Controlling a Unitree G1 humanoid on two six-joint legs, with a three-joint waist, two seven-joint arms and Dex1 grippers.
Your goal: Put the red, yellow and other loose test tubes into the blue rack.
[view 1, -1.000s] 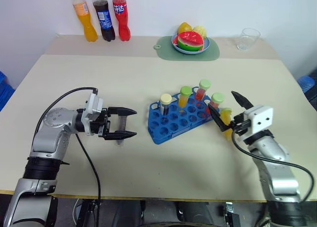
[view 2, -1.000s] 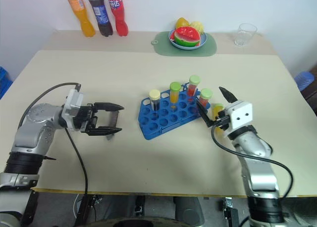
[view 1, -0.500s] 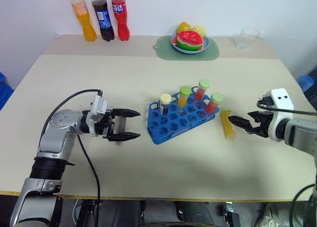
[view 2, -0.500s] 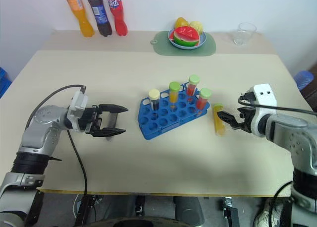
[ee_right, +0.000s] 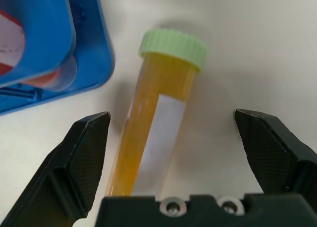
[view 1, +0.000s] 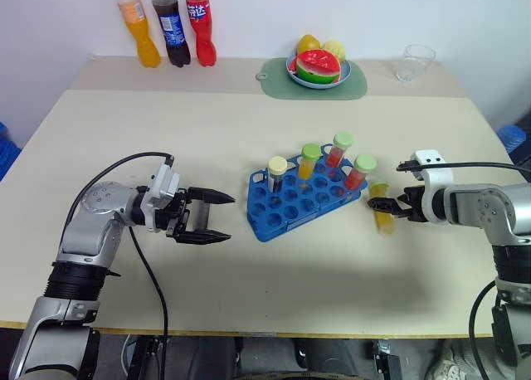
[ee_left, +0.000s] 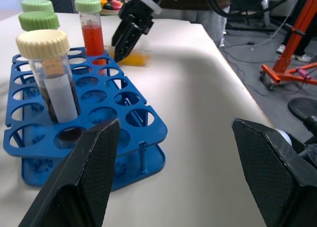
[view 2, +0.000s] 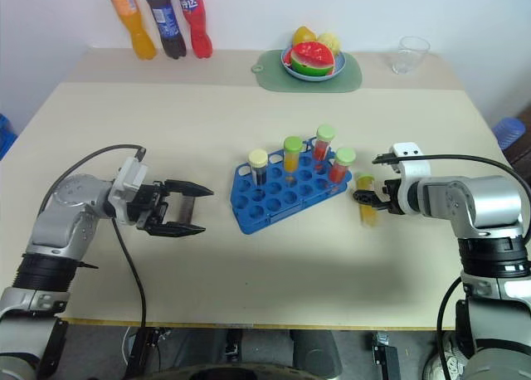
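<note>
One loose yellow-orange test tube (view 1: 382, 207) lay flat on the beige table (view 1: 274, 280), just beside the right end of the blue rack (view 1: 303, 200), its green cap pointing to the far edge and its long axis running roughly front to back. Four capped tubes (view 1: 316, 162) stood upright in the rack. Bare tabletop spread wide before the rack. The right gripper (ee_right: 173, 138) hung over the lying tube, fingers spread to either side of it. The left gripper (view 1: 217, 217) hovered left of the rack, fingers apart, empty.
</note>
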